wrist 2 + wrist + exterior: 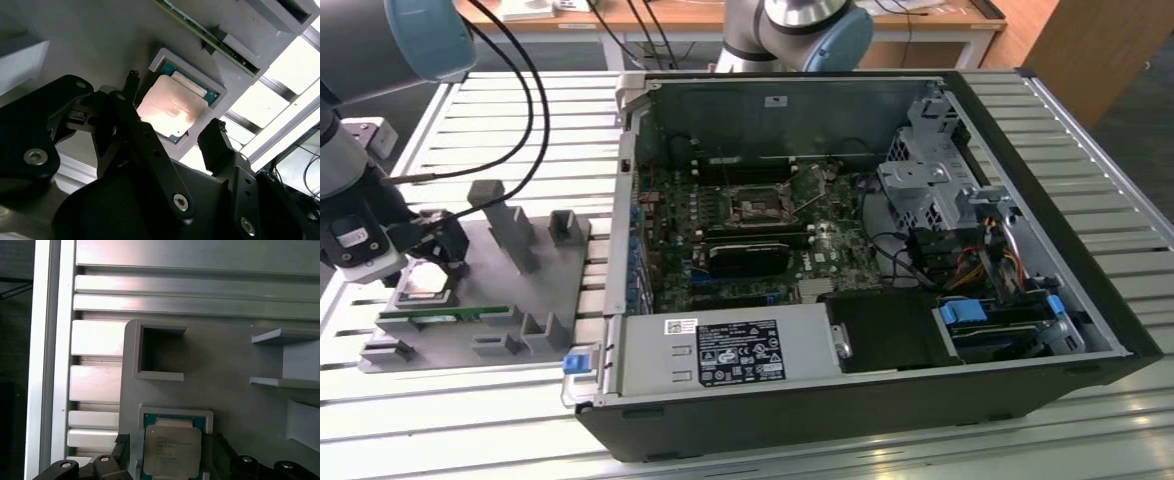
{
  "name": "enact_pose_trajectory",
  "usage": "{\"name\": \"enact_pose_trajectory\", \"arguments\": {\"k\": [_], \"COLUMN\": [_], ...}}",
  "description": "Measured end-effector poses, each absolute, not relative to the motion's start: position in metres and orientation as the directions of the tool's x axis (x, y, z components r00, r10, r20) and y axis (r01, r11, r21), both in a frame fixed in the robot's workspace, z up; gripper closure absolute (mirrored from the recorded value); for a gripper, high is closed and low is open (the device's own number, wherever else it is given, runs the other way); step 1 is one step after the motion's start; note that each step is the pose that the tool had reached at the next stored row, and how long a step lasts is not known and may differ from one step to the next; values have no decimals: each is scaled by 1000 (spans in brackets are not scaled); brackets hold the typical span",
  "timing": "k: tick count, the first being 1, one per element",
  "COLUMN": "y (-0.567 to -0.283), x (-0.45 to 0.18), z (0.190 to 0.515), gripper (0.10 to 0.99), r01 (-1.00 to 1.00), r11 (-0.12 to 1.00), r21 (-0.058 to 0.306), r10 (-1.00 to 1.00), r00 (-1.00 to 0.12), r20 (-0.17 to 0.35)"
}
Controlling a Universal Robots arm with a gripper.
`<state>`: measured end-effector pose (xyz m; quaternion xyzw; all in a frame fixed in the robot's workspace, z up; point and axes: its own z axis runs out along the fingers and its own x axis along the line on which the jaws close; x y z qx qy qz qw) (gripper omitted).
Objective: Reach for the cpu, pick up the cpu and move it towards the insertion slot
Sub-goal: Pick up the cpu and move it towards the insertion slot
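Observation:
The cpu (427, 284) lies flat in a square recess of the grey plastic tray (534, 300), at the exterior view's left. Its silvery top plate shows in both wrist views (172, 112) (172, 450). My gripper (432, 258) hangs just above it, open, with one black finger (131, 82) on one side of the chip and the other finger (212, 137) on the opposite side. Neither finger touches the chip, and the gripper (170, 444) straddles the recess. The insertion slot (758, 207) sits on the motherboard inside the open computer case, far off toward the exterior view's right.
A green memory stick (443, 315) lies in the tray beside the cpu. Upright grey tray posts (507, 225) stand close to the gripper. The case wall (630, 200) lies between tray and slot. Cables (520, 90) trail off the arm.

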<state>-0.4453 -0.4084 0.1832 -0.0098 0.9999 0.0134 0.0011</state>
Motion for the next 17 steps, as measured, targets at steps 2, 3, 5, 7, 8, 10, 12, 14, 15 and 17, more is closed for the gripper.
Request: {"name": "enact_pose_trajectory", "arguments": {"k": [2,3,5,7,8,10,12,14,15,17], "y": [-408,-408,-408,-408,-408,-408,-408,-408,-408,-408], "x": [-445,-445,-445,-445,-445,-445,-445,-445,-445,-445], "z": [182,182,182,181,181,181,181,181,181,182], "gripper": [333,333,345,420,420,420,420,420,420,420], "r01": [-17,-16,-14,-13,-13,-12,-12,-12,-12,-12], "r11": [1000,1000,1000,1000,1000,1000,1000,1000,1000,1000], "r21": [25,24,23,22,21,21,21,21,20,20], "r10": [-17,-16,-14,-13,-13,-12,-12,-12,-12,-12], "r00": [-1000,-1000,-1000,-1000,-1000,-1000,-1000,-1000,-1000,-1000], "r20": [-2,-2,-2,-2,-2,-2,-2,-2,-2,-2]}}
